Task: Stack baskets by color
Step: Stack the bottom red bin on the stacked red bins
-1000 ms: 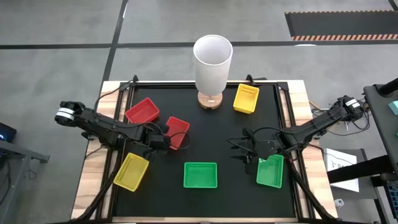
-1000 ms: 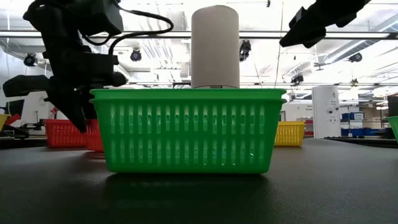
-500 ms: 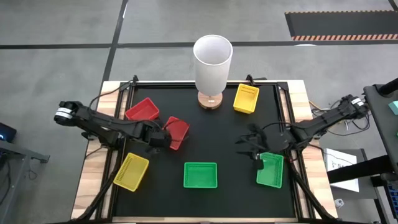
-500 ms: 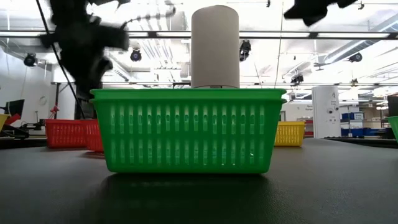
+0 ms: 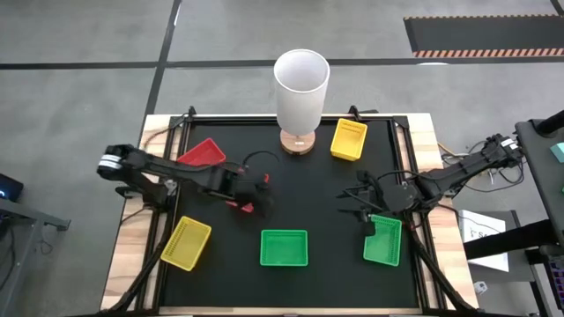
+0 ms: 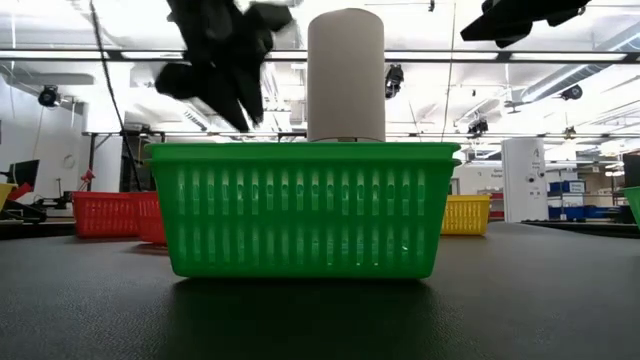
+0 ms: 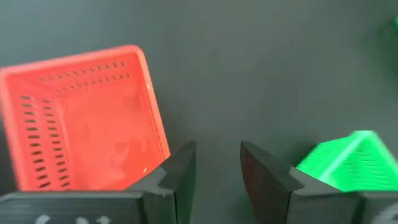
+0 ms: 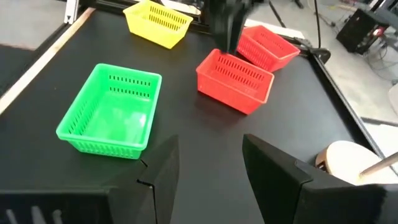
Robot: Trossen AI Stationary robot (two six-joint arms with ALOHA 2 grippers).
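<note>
Open black mat [image 5: 308, 189] is left at frame centre; it is bounded by the white cylinder [image 5: 301, 88] above and a green basket [image 5: 284, 247] below.

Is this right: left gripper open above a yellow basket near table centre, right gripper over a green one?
Not quite. The left gripper is open above a red basket, not yellow, as the left wrist view shows. The right gripper is over bare mat, not a green basket.

I read no text, label, brand or number in any view. Paper sheet [image 5: 482, 231] beside table [image 5: 427, 132] carries print, too small for me to read.
</note>
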